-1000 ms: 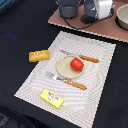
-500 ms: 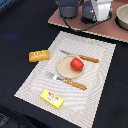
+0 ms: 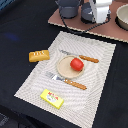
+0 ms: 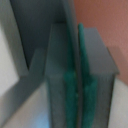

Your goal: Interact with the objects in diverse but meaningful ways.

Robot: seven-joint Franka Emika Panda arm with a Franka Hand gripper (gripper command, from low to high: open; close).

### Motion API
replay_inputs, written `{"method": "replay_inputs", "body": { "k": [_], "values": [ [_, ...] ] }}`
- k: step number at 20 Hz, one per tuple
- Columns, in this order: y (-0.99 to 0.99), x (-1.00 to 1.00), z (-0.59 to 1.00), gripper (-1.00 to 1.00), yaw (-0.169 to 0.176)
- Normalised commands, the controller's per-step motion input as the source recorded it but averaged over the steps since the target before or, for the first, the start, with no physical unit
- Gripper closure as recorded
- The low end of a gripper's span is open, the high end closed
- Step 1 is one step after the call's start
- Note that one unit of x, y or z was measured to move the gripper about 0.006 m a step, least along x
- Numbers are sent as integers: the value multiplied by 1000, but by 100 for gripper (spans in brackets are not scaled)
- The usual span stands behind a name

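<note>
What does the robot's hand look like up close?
In the exterior view the gripper is a blocky white body at the top edge. The wrist view shows grey, flat-sided fingers with green pads on their inner faces. A black cable is visible in the exterior view, but no markings are.

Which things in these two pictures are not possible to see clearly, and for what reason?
- Gripper, exterior view: cut off by the top edge; fingertips not visible.
- Gripper pads, wrist view: blurred; they look pressed on a thin edge, but what it is cannot be told.
- Grey pot, exterior view: top cut off by the edge.
- Bowl-like thing, exterior view: cut by the right edge.
- Yellow packet, exterior view: print too small to read.
</note>
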Motion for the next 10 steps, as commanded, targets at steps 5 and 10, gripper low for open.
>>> {"method": "replay_inputs", "body": {
  "k": [5,10],
  "values": [
    [224,230,24,-100,34],
    [220,273,112,-100,16]
  ]
}}
